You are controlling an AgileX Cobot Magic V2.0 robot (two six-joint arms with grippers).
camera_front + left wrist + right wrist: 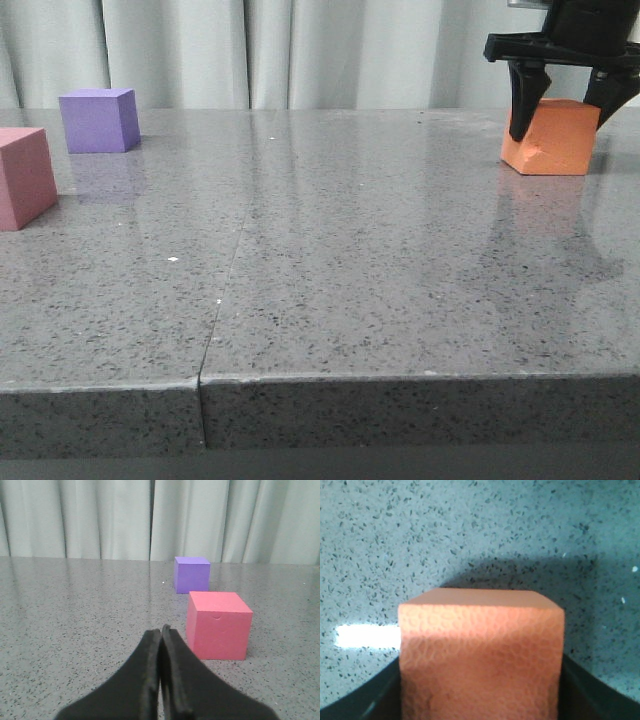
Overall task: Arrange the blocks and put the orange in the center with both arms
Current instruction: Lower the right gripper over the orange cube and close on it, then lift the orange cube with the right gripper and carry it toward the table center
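On the speckled grey table (330, 290), the nearest block is the pink cube (24, 177), at about nine o'clock on the left edge of the front view, with the purple cube (98, 120) just behind it toward ten o'clock; both rest flat and apart from each other. The left wrist view shows the left claw (161, 670) with its fingers pressed together and holding nothing, held level, higher than the pink cube, apparently waiting its turn. Farther back, at about two o'clock, the orange cube (552, 137) sits between the dark fingers of the right claw (560, 110), which straddles it from above. In the right wrist view the cube (481, 655) fills the space between both fingers, so the claw looks closed on it, though whether the block is squeezed or lifted off the table cannot be told. It appears level, no lower corner raised. The hold suggests the cube is about to be carried toward the centre, which is still bare, while pink and purple remain to be arranged around it.
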